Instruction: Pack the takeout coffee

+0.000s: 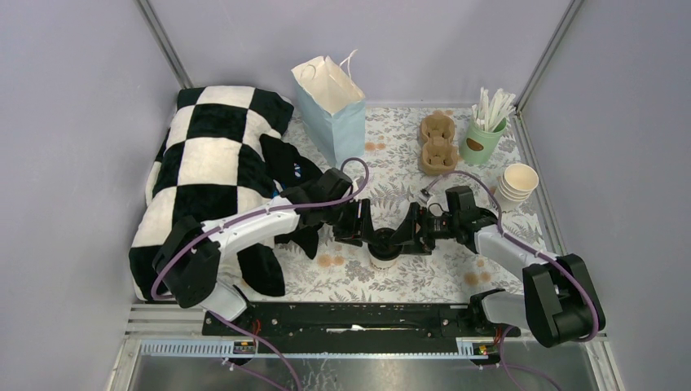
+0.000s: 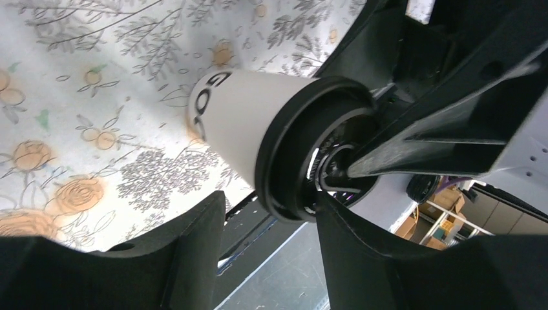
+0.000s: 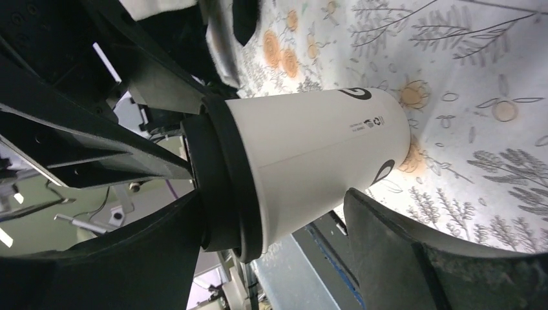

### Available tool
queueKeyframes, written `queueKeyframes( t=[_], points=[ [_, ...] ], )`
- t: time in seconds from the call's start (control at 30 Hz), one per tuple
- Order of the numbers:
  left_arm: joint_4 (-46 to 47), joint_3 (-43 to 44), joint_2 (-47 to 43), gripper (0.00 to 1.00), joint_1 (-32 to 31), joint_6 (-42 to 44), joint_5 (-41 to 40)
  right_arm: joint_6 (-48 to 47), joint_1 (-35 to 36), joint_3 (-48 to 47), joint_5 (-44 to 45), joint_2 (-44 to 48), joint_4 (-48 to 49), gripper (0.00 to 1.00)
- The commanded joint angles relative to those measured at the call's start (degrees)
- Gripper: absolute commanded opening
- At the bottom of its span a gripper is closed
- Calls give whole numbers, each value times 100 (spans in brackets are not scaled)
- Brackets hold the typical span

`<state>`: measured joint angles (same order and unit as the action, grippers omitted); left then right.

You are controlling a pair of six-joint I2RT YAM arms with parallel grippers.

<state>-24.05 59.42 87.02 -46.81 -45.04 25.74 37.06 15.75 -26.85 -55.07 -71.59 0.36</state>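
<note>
Coffee cup (image 1: 385, 251): on the table (image 1: 424, 277), near the front, between the left gripper (image 1: 368, 230) and the right gripper (image 1: 410, 232).
Bag (image 1: 332, 104): at the back, behind the cup.
Cup tray (image 1: 437, 143): right of the bag.
Pot of sticks (image 1: 486, 134): right of the tray.
Cup stack (image 1: 519, 182): in front of the pot.
Blanket (image 1: 208, 175): far left.

Top view: bright, even, diffuse light from overhead, faint soft shadows under the arms (image 1: 253, 224) on the flowered tablecloth (image 1: 391, 281), no glare noted, focus sharp throughout, and the corner posts (image 1: 167, 49) lean outward toward the frame edges. Left wrist view: the left gripper's fingers (image 2: 184, 258) fill the foreground near-black, soft and without detail, while the white cup (image 2: 236, 123) is well lit and in fair focus. Right wrist view: the right gripper's fingers (image 3: 400, 258) show the same fault, the cup wall is bright with its small print legible, a soft shadow lies at its foot, and the background at left is blurred.
</note>
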Motion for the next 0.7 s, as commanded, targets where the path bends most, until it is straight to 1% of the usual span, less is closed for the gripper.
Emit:
queueKeyframes(
  t=[0.0,0.17,0.33,0.4,0.43,0.47,0.5,0.53,0.6,0.67],
  points=[
    [-303,-195,-196,59,136,151,-130,-470,-7,-290,626,43,-735,85],
    [-333,-138,-372,68,181,106,-29,-491,-2,-624,640,222,-1207,91],
    [-449,-28,-563,81,196,78,-37,-547,-81,-886,593,413,-1604,96],
    [-440,-60,-613,82,235,46,-29,-498,-230,-886,467,512,-1612,96],
    [-435,-87,-624,82,267,25,-21,-478,-322,-889,393,555,-1622,96],
    [-414,-114,-621,79,294,-5,0,-465,-398,-888,331,588,-1622,96],
    [-399,-153,-607,76,329,-40,28,-482,-507,-894,259,607,-1654,96],
    [-385,-181,-581,70,374,-86,62,-543,-642,-897,176,612,-1746,95],
    [-256,-265,-558,64,440,-190,168,-586,-941,-784,-100,607,-1707,88],
    [-67,-365,-524,62,493,-301,348,-611,-1071,-664,-225,532,-1640,76]
  ],
)
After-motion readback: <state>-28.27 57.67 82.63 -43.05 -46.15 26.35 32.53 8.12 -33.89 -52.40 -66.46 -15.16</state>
